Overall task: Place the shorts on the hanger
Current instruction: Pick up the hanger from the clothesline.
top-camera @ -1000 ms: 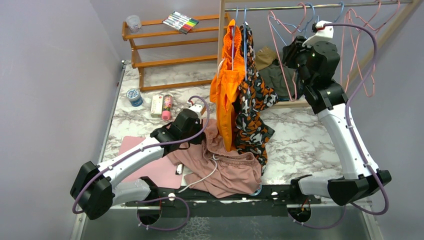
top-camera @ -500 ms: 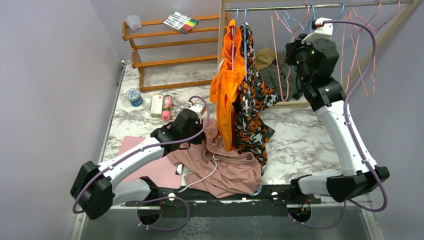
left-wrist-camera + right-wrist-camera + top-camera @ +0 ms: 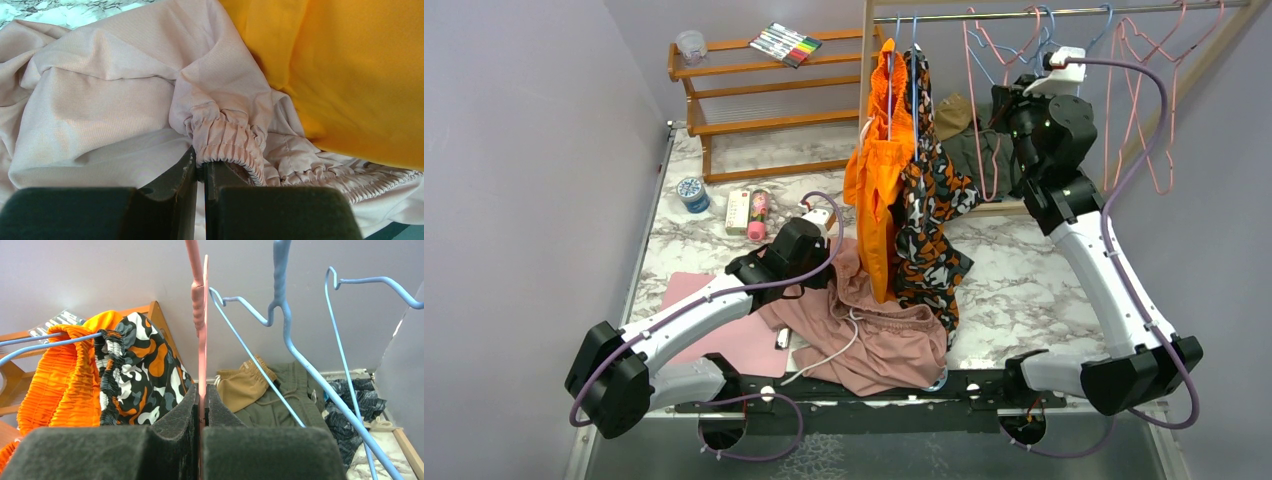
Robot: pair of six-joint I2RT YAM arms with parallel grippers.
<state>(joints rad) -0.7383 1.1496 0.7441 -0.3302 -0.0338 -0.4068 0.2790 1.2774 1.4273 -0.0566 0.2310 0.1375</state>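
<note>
The dusty-pink shorts (image 3: 884, 340) lie crumpled on the marble table near the front edge, the white drawstring trailing forward. My left gripper (image 3: 824, 240) is shut on a fold of their gathered waistband (image 3: 225, 140), the fingertips (image 3: 201, 167) pinching the elastic edge. High at the back right, my right gripper (image 3: 1006, 100) is shut on the thin pink hanger (image 3: 973, 100), which hangs from the rail. In the right wrist view the hanger's wire (image 3: 201, 340) runs straight up out of the closed pads (image 3: 185, 405).
An orange garment (image 3: 874, 170) and a camouflage garment (image 3: 929, 200) hang from the rail (image 3: 984, 14) beside the shorts. Light-blue hangers (image 3: 295, 355) hang right of the pink one. Olive and tan clothes (image 3: 969, 140) lie behind. A wooden shelf (image 3: 754, 95), a tin (image 3: 691, 192) and a pink mat (image 3: 744, 335) stand left.
My right gripper has closed on the pink hanger's wire and turned slightly, swinging the hanger. The left arm and the shorts have not moved.
</note>
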